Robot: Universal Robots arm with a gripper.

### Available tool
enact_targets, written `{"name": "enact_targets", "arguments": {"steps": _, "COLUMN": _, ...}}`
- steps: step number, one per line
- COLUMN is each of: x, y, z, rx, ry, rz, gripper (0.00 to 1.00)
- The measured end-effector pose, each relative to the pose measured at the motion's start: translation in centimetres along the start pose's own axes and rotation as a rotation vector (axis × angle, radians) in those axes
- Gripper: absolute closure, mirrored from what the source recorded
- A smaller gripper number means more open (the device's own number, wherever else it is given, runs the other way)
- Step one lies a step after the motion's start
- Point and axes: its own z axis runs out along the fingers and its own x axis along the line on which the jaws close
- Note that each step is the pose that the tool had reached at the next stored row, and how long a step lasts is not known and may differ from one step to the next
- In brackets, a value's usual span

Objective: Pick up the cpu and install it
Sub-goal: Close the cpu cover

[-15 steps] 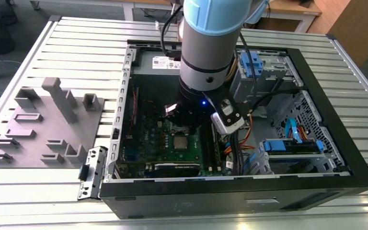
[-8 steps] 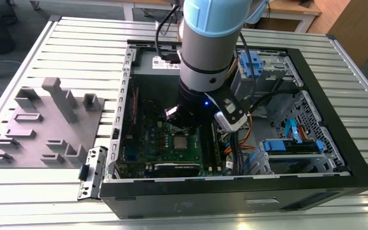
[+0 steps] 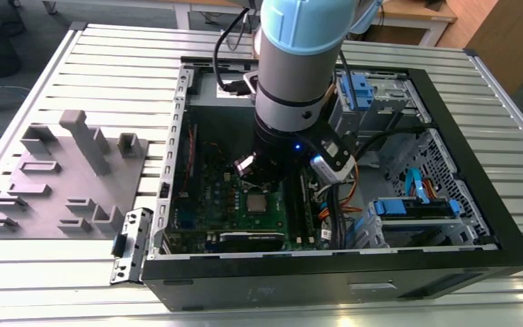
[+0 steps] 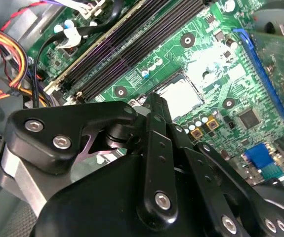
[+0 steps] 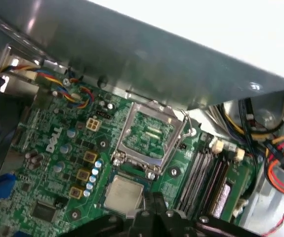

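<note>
The cpu (image 5: 122, 194) is a small silvery square lying flat in its socket on the green motherboard (image 5: 58, 163). It also shows in the second wrist view (image 4: 182, 95) and in the exterior view (image 3: 258, 202). The silver metal frame (image 5: 149, 134) beside the socket stands hinged open. My gripper (image 5: 153, 200) hangs just over one edge of the cpu and covers that edge; its black body (image 4: 155, 102) fills the near part of the second wrist view. In the exterior view my gripper (image 3: 259, 182) reaches down into the open computer case, close above the cpu.
Black memory slots (image 4: 132, 44) run beside the socket. Coloured cable bundles (image 5: 280, 163) and the case's metal walls (image 5: 171, 64) crowd around it. A blue slot (image 4: 258, 74) lies on the board. A grey fixture tray (image 3: 62, 177) sits at the exterior view's left, outside the case.
</note>
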Motion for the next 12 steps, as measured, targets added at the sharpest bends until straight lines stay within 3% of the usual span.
{"name": "enact_targets", "arguments": {"steps": 12, "x": -0.02, "y": 0.03, "z": 0.01, "rx": -0.0002, "ry": -0.0002, "rz": -0.002, "gripper": 0.89}}
